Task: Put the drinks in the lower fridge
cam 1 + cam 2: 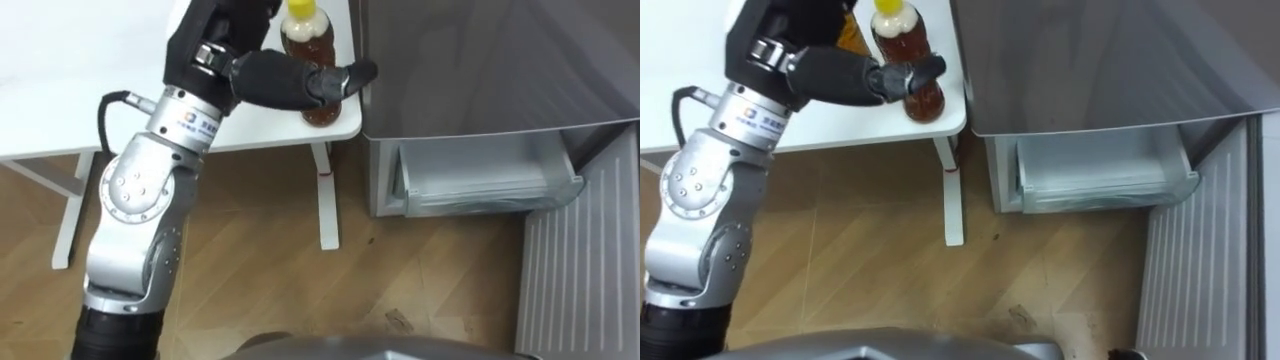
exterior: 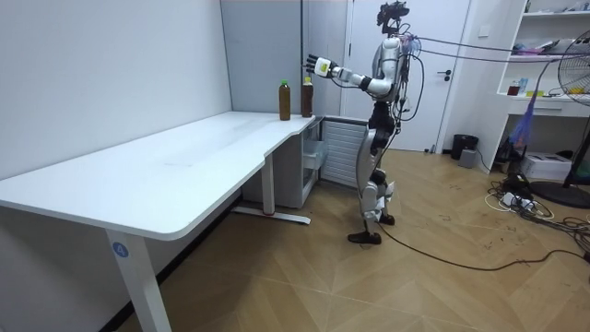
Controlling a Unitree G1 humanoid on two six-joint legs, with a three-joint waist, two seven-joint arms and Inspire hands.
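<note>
A bottle of brown tea (image 1: 303, 45) with a yellow cap stands upright at the near right corner of the white table (image 1: 60, 90). My left hand (image 1: 270, 76) is open in the air above the table, not touching the bottle, and the thumb only overlaps it in my view. A second brown bottle (image 1: 850, 34) is mostly hidden behind the hand. In the room view both bottles (image 2: 306, 97) (image 2: 284, 100) stand at the table's far end, with my left hand (image 2: 318, 66) raised beside them, fingers straight. The grey fridge (image 1: 480, 60) is to the right, its lower drawer (image 1: 490, 182) pulled out and nothing visible in it.
The lower fridge door (image 1: 580, 270) stands swung open at the right. A white table leg (image 1: 325, 195) comes down between the table and the fridge. Wooden floor lies in front. I stand between the table end and the open door.
</note>
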